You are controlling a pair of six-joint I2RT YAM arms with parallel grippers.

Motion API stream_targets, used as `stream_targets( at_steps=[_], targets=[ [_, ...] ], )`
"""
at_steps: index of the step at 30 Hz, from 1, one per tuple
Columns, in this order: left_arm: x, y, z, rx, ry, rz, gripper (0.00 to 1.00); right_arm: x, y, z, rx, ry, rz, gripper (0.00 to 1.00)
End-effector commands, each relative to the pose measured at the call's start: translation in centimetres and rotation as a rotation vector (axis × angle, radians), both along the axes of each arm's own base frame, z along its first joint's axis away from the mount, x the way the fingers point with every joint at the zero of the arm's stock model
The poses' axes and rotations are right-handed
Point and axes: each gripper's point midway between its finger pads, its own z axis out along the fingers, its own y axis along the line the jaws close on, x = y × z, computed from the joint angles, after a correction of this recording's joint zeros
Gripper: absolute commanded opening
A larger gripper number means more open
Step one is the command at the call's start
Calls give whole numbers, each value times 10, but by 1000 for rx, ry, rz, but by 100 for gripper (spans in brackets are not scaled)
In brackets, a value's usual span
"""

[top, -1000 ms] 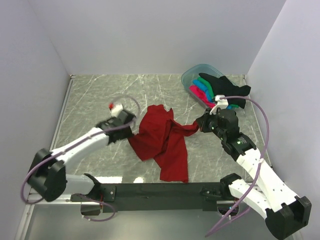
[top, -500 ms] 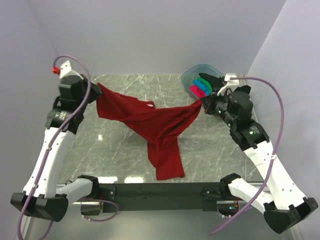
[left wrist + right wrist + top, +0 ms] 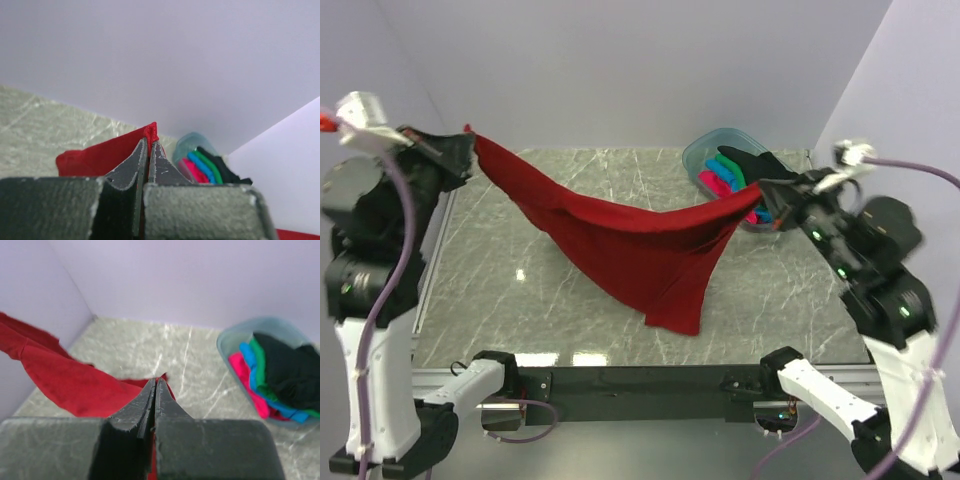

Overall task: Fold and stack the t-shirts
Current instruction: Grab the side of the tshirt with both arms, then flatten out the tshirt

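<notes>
From above, the dark red shirt [image 3: 630,245] hangs like a hammock across the middle of the frame. One corner is pinched tight in the left gripper [image 3: 463,140] at the upper left, the other in the right gripper [image 3: 767,196] at the right. Its lowest fold dips toward the table [image 3: 570,180] at lower centre, and whether it touches there I cannot tell. The deep sag and loose creases suggest light, limp cloth with no stiffness of its own. Hems, seams and corners, where the layers are thick, look like the safest places to hold, while a thin single layer could slip free. The tub [image 3: 705,152] sits at the upper right with the black shirt [image 3: 765,167] draped over its rim. The table is smooth grey-green marble pattern, so cloth should slide and flatten easily on it. Pale walls [image 3: 620,70] close in on three sides, near both raised arms. In the left wrist view the jaws are closed at centre, with a red hem poking just above their tips and the tub to the right. In the right wrist view the jaws are closed on red cloth that runs off to the left. At the right, the pink shirt [image 3: 242,372], blue shirt [image 3: 252,367] and green shirt [image 3: 261,362] lie side by side in the tub beside the black one.
</notes>
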Motion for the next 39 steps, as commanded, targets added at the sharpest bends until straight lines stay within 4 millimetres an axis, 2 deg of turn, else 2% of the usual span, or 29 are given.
stream_targets(
  at_steps=[1, 4, 6, 9, 12, 13, 14, 15, 16, 17, 18, 19, 20, 21, 22, 23, 24, 25, 26, 27, 28, 29, 30, 31, 33, 35, 36, 37, 39],
  targets=[
    [-43, 19, 35, 34, -100, 72, 1, -41, -19, 36, 26, -106, -7, 0],
    [-59, 24, 42, 36, -124, 90, 1, -61, -27, 51, 60, -155, -7, 0],
    [-58, 21, 38, 42, -121, 74, 1, -65, -28, 55, 71, -173, -5, 0],
    [-32, 15, 17, 67, -45, 52, 1, -53, -20, 53, 67, -163, 10, 0],
    [11, 4, -15, 95, 61, 14, 1, -11, 3, 35, 34, -91, 41, 0],
    [33, 2, -32, 108, 117, 11, 1, -1, 10, 34, 33, -86, 53, 0],
    [44, 2, -39, 112, 139, 16, 1, 10, 15, 30, 26, -69, 58, 0],
    [55, 4, -44, 118, 154, 26, 1, 31, 26, 19, 14, -25, 69, 0],
    [74, 2, -59, 123, 201, 11, 1, 40, 31, 22, 18, -29, 78, 0],
    [83, 5, -59, 119, 208, 15, 1, 50, 38, 21, 14, -19, 92, 0],
    [93, 15, -61, 113, 217, 39, 0, 72, 48, 9, -2, 25, 95, 0],
    [112, 19, -71, 110, 251, 44, 1, 80, 51, 22, 4, 4, 93, 0],
    [117, 25, -58, 105, 226, 56, 0, 89, 55, 24, 1, 8, 95, 0],
    [124, 40, -55, 95, 228, 85, 1, 113, 64, 13, -19, 46, 95, 0],
    [138, 46, -41, 89, 205, 92, 0, 117, 65, 37, -11, 0, 95, 0],
    [144, 47, -38, 85, 210, 72, 0, 125, 68, 44, -11, -7, 94, 0],
    [163, 59, -44, 83, 231, 83, 0, 148, 77, 34, -30, 24, 96, 0],
    [161, 62, -10, 90, 153, 86, 0, 147, 77, 65, -15, -34, 98, 0],
    [165, 63, -3, 94, 136, 76, 1, 154, 81, 72, -13, -49, 103, 0],
    [168, 68, 7, 95, 108, 60, 1, 173, 90, 65, -21, -33, 109, 0],
    [172, 68, 18, 99, 67, 37, 1, 171, 89, 95, -7, -106, 117, 0],
    [172, 69, 34, 105, 5, 23, 1, 174, 91, 103, -2, -133, 125, 0],
    [169, 76, 44, 107, -34, 16, 1, 185, 99, 103, -2, -143, 140, 0],
    [161, 79, 51, 97, -59, 18, 1, 181, 99, 126, 15, -213, 152, 0],
    [146, 94, 75, 113, -154, 47, 1, 174, 103, 144, 28, -286, 190, 0],
    [124, 103, 86, 131, -203, 96, 0, 174, 105, 154, 44, -354, 202, 0],
    [102, 98, 104, 161, -269, 108, 0, 167, 104, 160, 46, -380, 207, 0],
    [105, 102, 90, 161, -243, 124, 1, 168, 106, 156, 42, -379, 215, 0],
    [85, 100, 92, 183, -262, 151, 1, 167, 108, 147, 26, -363, 236, 0]
  ],
)
